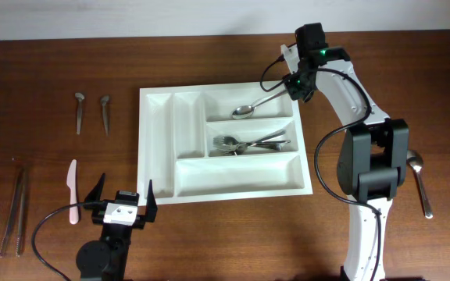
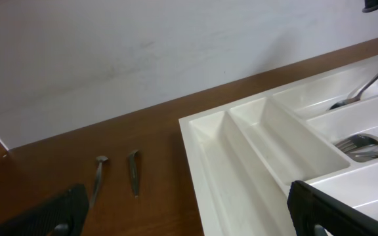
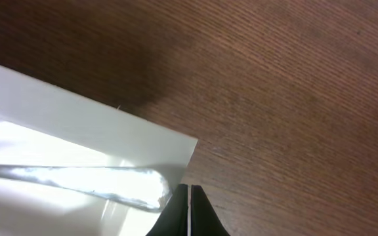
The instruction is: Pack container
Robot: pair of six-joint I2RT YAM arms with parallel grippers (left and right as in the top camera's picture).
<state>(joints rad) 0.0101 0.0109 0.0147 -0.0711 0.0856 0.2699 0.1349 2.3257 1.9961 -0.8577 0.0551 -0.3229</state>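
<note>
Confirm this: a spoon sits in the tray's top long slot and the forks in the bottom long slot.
Wrong slot. The overhead view shows the forks in the middle long slot of the tray, not the bottom one. The spoon is in the top long slot.

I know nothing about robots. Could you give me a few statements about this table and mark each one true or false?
1. The forks lie in the container's middle long compartment. True.
2. Its bottom long compartment holds a spoon. False: it is empty; the spoon lies in the top one.
3. The left gripper is open. True.
4. All cutlery is packed. False: a pink knife and a second spoon, among others, lie on the table.
5. The right gripper stands wide open. False: it is shut.
</note>
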